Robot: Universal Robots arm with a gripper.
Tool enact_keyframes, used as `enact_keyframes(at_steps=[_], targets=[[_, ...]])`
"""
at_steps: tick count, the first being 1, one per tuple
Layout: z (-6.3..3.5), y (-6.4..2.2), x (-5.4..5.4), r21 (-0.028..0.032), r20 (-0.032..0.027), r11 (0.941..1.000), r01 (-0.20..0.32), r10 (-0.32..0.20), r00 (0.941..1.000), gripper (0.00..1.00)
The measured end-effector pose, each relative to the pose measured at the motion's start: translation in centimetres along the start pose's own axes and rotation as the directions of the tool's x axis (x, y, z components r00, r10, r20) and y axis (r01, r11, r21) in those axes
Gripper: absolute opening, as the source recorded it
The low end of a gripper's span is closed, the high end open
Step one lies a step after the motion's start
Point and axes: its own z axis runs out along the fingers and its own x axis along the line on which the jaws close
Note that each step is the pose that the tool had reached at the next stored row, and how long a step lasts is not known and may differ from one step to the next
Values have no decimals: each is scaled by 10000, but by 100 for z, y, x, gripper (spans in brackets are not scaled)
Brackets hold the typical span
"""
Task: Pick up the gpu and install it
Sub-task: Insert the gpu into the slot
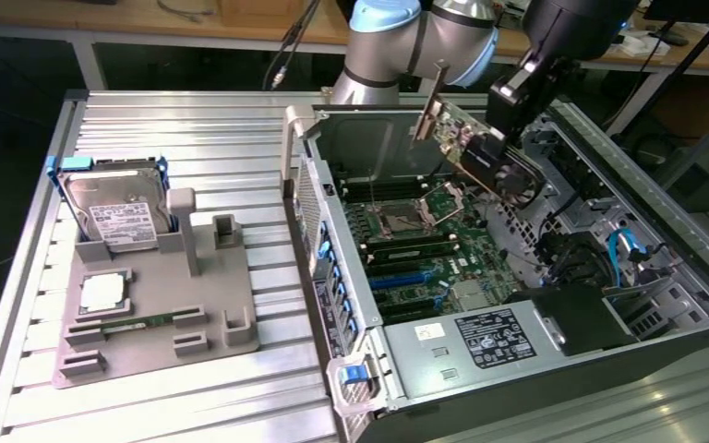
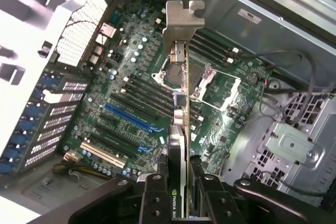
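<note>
Your gripper [image 2: 181,184] is closed on the gpu [image 1: 453,138], its jaws narrowed across the end with the black cooler. The card hangs tilted in the air over the motherboard [image 2: 131,93], inside the open computer case [image 1: 330,221], and appears clear of it. Treat it as light, stiff and fragile — a thin board with exposed parts. The cooler block looks the safest place to hold — better than the bare green face or the silver bracket [image 2: 184,19].
</note>
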Motion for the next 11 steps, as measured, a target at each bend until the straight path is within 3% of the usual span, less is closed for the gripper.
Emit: enact_keyframes(at_steps=[6, 11], targets=[[10, 0, 0, -29, -22, 9940, 1094, -1094, 9940, 27], [18, 0, 0, -54, -40, 9798, 1998, -1998, 9798, 27]])
